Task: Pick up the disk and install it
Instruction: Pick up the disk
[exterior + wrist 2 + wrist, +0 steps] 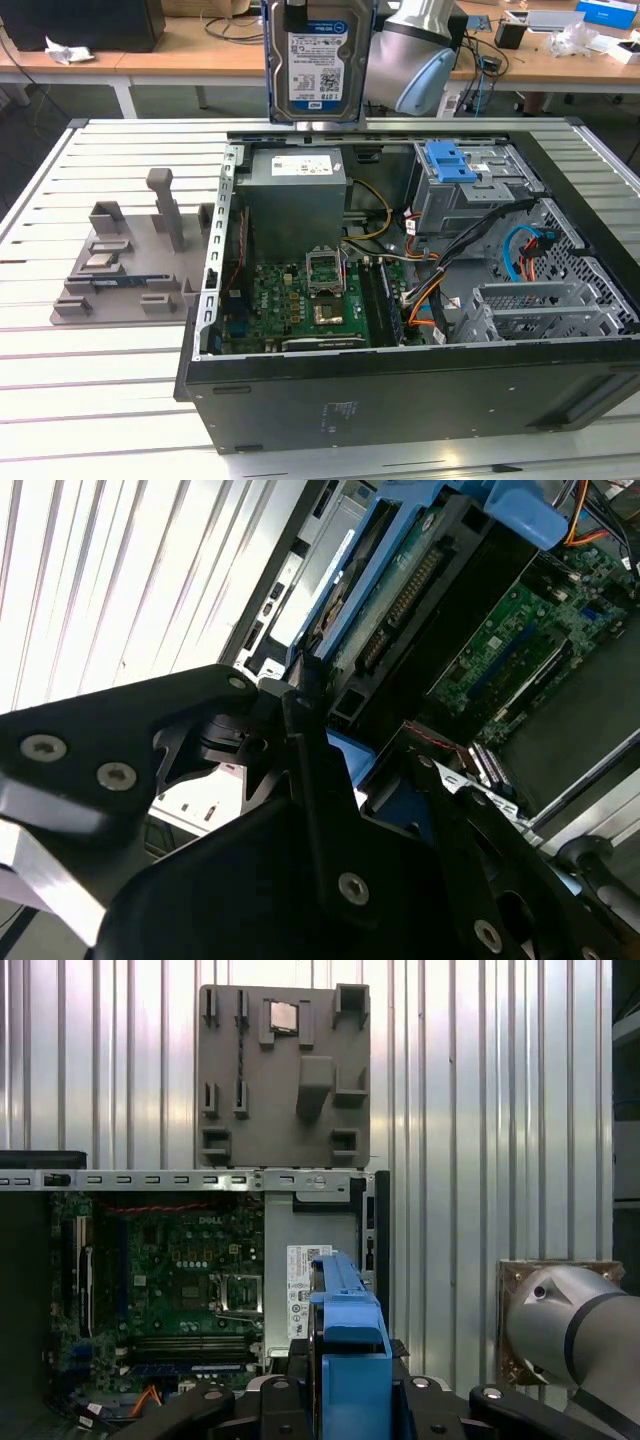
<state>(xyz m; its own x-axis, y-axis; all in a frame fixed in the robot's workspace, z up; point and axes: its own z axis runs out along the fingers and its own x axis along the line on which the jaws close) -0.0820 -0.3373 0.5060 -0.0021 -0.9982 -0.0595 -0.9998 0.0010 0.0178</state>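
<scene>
Currently the pincer is closed on the disk, gripping it by the upper end; in the first wrist view the blue carrier frame edge stands between the black fingers. The disk hangs upright, clear of every other part, with its white-and-blue label facing the exterior camera. In the exterior view it sits above the far side of the open computer case, directly over the grey power supply box. The robot arm is just beside the disk, toward the exterior view's right. The case lies on its side on the slatted metal table, with its interior exposed. Inside it, the green motherboard lies near of the power supply box. A grey metal cage carrying a blue plastic bracket occupies the far part of the case toward the exterior view's right. A second grey cage sits near of it, and orange and blue cables run between the two. On the exterior view's left, just beside the case, a grey fixture tray with upstanding posts rests on the table. A small square chip sits in one of its pockets in the first wrist view. In the second wrist view the underside of the disk shows its circuit board and connector, with the motherboard beyond it.
</scene>
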